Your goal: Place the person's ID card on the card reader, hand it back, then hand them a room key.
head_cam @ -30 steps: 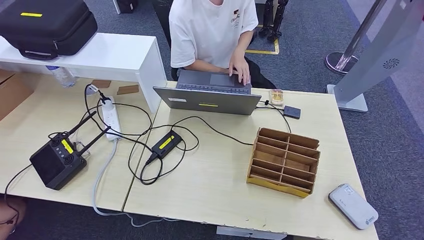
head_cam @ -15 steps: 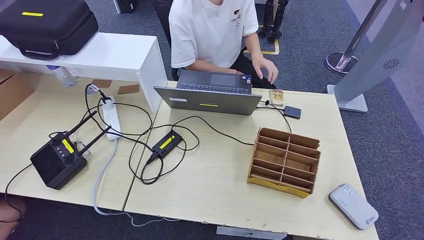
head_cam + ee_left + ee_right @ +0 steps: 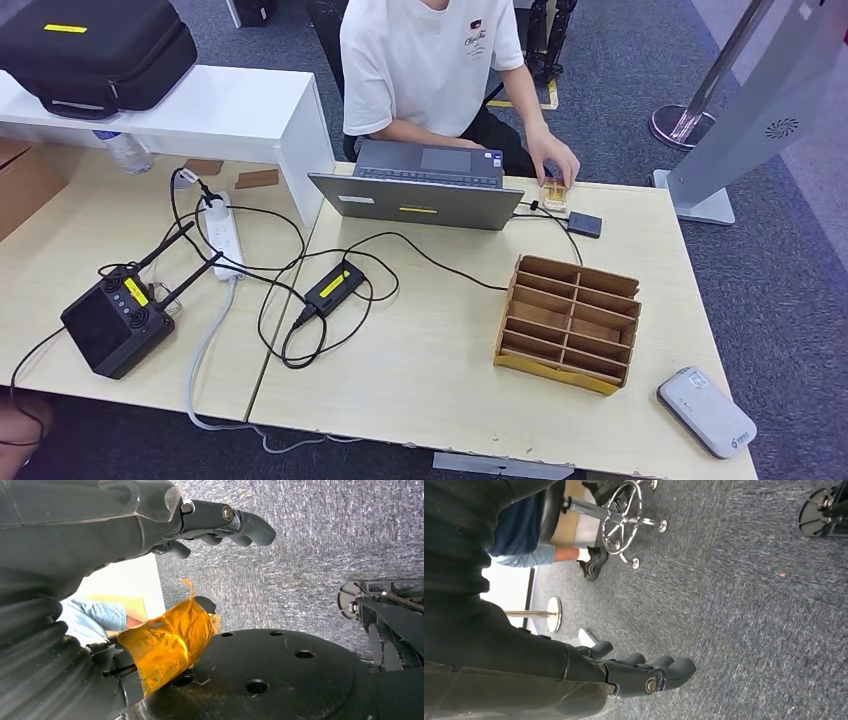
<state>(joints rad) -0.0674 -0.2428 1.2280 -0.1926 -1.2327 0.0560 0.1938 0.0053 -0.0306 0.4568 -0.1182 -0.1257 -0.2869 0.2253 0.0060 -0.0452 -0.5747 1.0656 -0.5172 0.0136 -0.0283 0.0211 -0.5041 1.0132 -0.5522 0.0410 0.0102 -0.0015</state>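
A person in a white shirt [image 3: 425,60] sits behind the far edge of the table [image 3: 430,380]. Their hand [image 3: 555,158] rests on a small yellowish card [image 3: 553,194] beside the laptop. A wooden slotted organiser [image 3: 568,322] stands right of centre. At the near right corner lies a white card reader [image 3: 706,411]. My left hand [image 3: 220,522] hangs over grey carpet with its fingers apart, holding nothing; orange tape wraps its thumb [image 3: 167,642]. Holding nothing, my right hand [image 3: 636,672] also hangs above the carpet, fingers loosely bent.
An open grey laptop [image 3: 420,190] sits at the far middle, a small dark box [image 3: 584,224] to its right. Black cables, a power brick [image 3: 333,286] and a white power strip [image 3: 222,236] cross the left half. A black controller with antennas [image 3: 115,322] sits near left.
The person's hand left the laptop's trackpad and moved right, down onto the yellowish card at the table's far edge.
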